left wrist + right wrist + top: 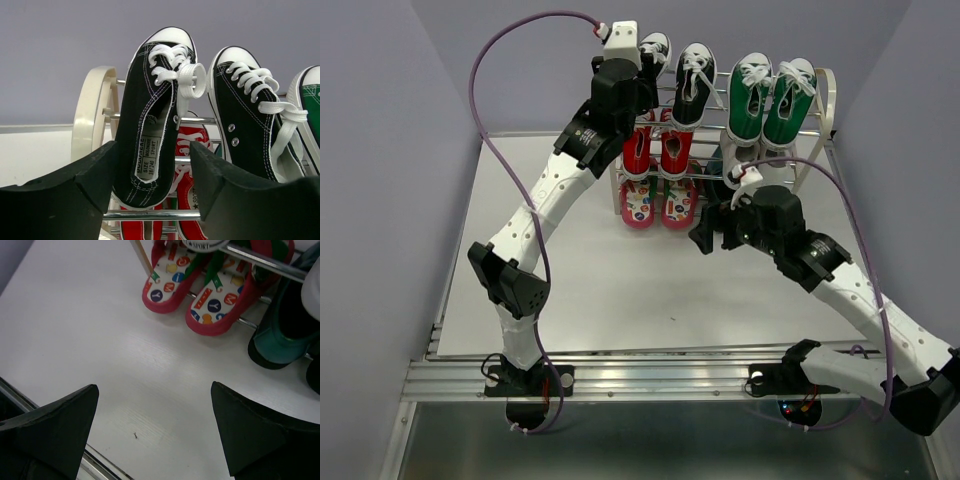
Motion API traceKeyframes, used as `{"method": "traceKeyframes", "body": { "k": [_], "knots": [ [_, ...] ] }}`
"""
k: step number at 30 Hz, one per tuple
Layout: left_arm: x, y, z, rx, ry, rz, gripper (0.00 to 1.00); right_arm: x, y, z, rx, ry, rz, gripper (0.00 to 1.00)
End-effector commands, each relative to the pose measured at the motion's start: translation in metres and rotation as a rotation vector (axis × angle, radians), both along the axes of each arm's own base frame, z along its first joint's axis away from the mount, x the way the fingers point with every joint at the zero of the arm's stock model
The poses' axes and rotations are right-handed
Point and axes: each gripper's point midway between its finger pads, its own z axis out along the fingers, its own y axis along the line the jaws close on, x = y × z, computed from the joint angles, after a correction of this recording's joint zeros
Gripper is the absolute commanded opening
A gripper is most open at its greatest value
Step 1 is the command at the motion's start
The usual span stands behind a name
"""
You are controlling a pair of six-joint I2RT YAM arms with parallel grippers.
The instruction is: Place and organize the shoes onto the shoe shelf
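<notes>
At the shelf's top tier, eleven o'clock corner: the black-white sneakers (692,85) stand toe-up and heel-down against the rods, side by side.
Shoe shelf (827,100): at twelve o'clock on the table (580,260), with every shoe on it.
Red sneakers (657,152): one tier down, at six o'clock from the black pair.
Flip-flops (658,203): lowest, at six o'clock again, with their heels on the table.
Left gripper (153,155): its jaws are parted on either side of the left black sneaker's heel. A gap shows on one side, and the other finger sits just beside the canvas. It seems to be gripping nothing.
Right gripper (154,390): spread wide and empty, it hovers over bare table at four o'clock from the flip-flops.
Green-and-white sneakers (772,95): top tier, at three o'clock from the black pair.
Dark green boots (280,335): low on the shelf, just beside the flip-flops.
Risk, heel: that sneaker only leans on thin rods, so a finger dragging its heel on the way out could twist it or tip it off.
Risk, laces: the loose loop hangs near the jaws and could snag.
Risk, shelf: the left arm is close to the side frame, and a bump there would shake every tier.
Risk, right side: a forward drift would shove the flip-flops askew.
</notes>
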Motion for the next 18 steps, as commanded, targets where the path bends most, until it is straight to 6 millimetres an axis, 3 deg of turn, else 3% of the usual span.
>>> {"method": "traceKeyframes", "body": {
  "k": [1,5,6,8,9,12,13,14,16,17,18],
  "knots": [
    [-0.032,0.008,0.073,-0.101,-0.142,-0.063,0.73,0.003,0.008,0.074,0.074,-0.159,0.056,1.0],
    [-0.044,0.007,0.084,-0.101,-0.163,-0.115,0.82,0.011,0.021,0.12,0.11,-0.238,0.103,1.0],
    [-0.047,0.003,0.083,-0.093,-0.162,-0.142,0.86,0.017,0.025,0.14,0.125,-0.27,0.102,1.0],
    [-0.057,0.004,0.092,-0.087,-0.182,-0.175,0.88,0.029,0.027,0.158,0.133,-0.301,0.076,1.0],
    [-0.063,0.004,0.094,-0.079,-0.19,-0.19,0.89,0.034,0.028,0.179,0.146,-0.346,0.062,1.0],
    [-0.071,0.008,0.101,-0.079,-0.206,-0.194,0.92,0.069,0.033,0.186,0.119,-0.364,-0.019,1.0],
    [-0.077,0.012,0.105,-0.081,-0.213,-0.192,0.95,0.077,0.028,0.206,0.13,-0.392,-0.072,1.0],
    [-0.08,0.015,0.107,-0.086,-0.22,-0.19,0.97,0.093,0.034,0.197,0.109,-0.374,-0.098,1.0],
    [-0.083,0.019,0.101,-0.077,-0.212,-0.181,0.97,0.109,0.031,0.203,0.109,-0.382,-0.167,1.0],
    [-0.091,0.027,0.11,-0.084,-0.24,-0.175,0.97,0.117,0.024,0.215,0.112,-0.405,-0.229,1.0],
    [-0.093,0.033,0.11,-0.085,-0.243,-0.155,0.97,0.129,0.025,0.208,0.096,-0.395,-0.264,1.0]
  ]
}}
